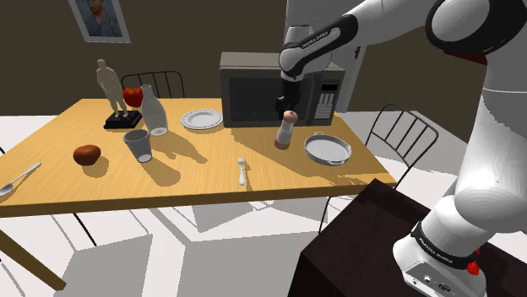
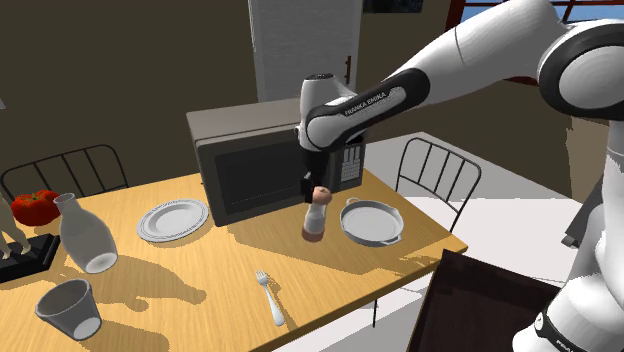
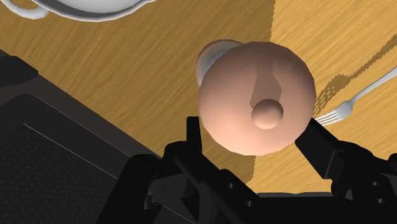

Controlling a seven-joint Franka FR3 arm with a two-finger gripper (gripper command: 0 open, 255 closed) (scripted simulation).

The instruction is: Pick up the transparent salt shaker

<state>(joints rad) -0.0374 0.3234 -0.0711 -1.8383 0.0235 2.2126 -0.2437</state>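
The salt shaker has a clear glassy body and a pinkish domed cap. It hangs slightly tilted over the wooden table, in front of the microwave. My black gripper comes down on it from above, shut on the cap, with one finger against each side. I cannot tell whether the shaker's base still touches the table.
A round metal pan lies close beside the shaker and a fork lies towards the table's front edge. A plate, bottle, glass cup, statue and a red fruit stand further along. Chairs ring the table.
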